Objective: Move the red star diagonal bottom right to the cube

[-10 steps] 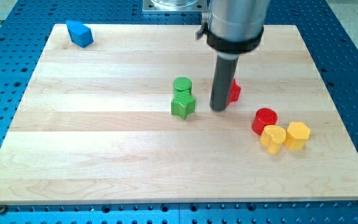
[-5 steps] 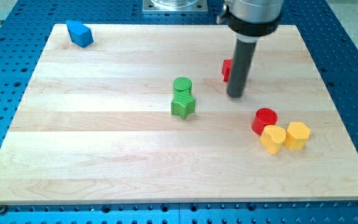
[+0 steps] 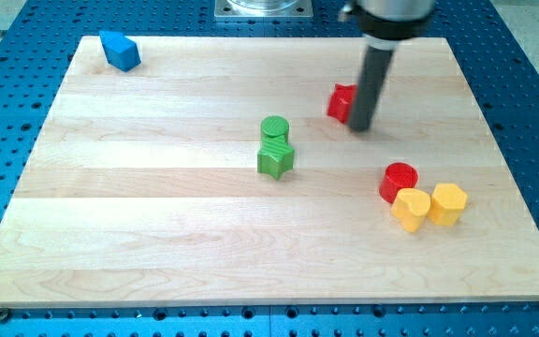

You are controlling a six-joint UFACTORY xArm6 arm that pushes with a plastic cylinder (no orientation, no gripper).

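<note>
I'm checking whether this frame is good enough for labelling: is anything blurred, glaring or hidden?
Camera view: lighting even, shadows soft, no strong glare on the board. Blocks are sharp. The rod partly hides the red star; my tip sits at its right. The arm's top is cropped.

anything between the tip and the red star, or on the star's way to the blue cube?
Nothing visible. My tip sits right against the red star, on its right in the view. The bare board runs from the star to the blue cube at the view's top left; the green cylinder and green star lie below that line.
</note>
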